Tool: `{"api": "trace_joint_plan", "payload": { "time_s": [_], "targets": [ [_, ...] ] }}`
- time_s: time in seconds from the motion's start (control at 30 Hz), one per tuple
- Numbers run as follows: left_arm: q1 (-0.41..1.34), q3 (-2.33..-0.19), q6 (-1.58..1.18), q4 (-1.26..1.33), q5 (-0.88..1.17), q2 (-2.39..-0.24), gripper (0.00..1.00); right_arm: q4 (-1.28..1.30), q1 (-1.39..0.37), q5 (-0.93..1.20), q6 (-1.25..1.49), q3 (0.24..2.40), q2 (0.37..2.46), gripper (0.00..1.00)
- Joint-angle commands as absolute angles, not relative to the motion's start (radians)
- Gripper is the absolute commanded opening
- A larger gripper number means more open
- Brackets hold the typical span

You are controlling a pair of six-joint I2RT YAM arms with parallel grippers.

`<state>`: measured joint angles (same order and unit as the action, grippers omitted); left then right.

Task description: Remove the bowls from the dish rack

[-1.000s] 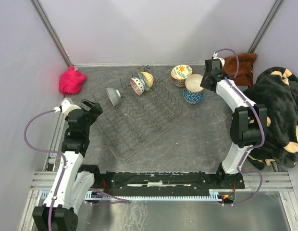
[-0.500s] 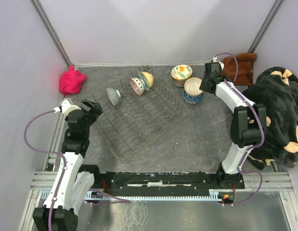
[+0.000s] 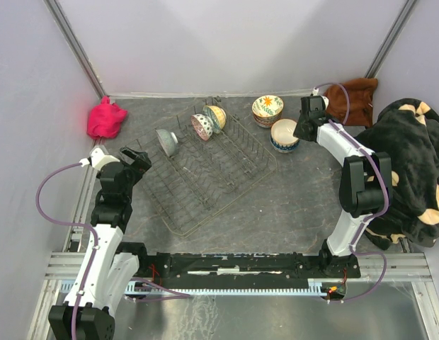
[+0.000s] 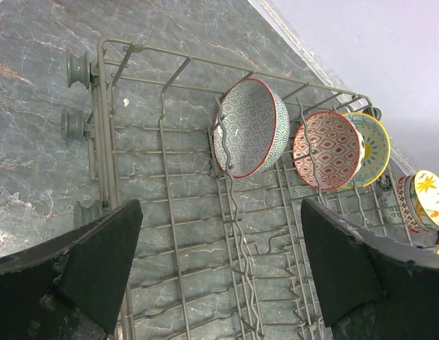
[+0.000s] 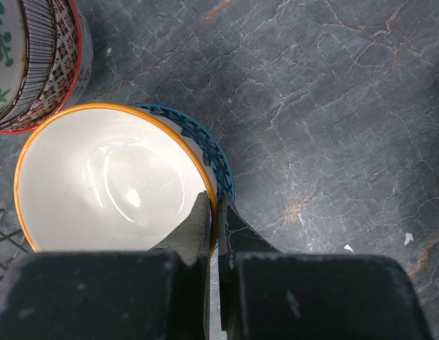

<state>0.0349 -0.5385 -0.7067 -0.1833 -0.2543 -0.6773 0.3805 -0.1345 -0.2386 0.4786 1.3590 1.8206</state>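
Right wrist: bowl [image 5: 113,177] (rim) in claw [image 5: 217,205]

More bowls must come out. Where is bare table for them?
Bare table between dish rack and right arm, and in front of the rack. Crowded back right: two bowl stacks, right gripper pinching the white bowl's rim.

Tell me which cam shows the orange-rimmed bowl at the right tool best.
Right wrist: the orange-rimmed bowl is large and close, white inside, the right tool shut on its rim. Top external shows the bowl small, beside the stacked bowls. Left wrist doesn't clearly show it.
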Motion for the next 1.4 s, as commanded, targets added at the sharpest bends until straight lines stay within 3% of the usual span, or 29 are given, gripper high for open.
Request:
{"api": "trace_joint_plan", "payload": {
  "time_s": [0.0, 0.53, 1.37],
  "targets": [
    [0.035, -0.542, -0.717, -0.138, -0.262, -0.663, 0.99, 0.307, -0.128, -0.229, 0.504, 1.37, 1.804, 0.01],
    [0.035, -0.539, -0.719, -0.136, -0.271, -0.659, 0.99, 0.333, -0.129, -0.243, 0.508, 1.393, 1.847, 0.01],
    [0.035, -0.534, -0.727, -0.132, -0.275, -0.659, 0.99, 0.339, -0.132, -0.299, 0.506, 1.348, 1.729, 0.52]
  ]
}}
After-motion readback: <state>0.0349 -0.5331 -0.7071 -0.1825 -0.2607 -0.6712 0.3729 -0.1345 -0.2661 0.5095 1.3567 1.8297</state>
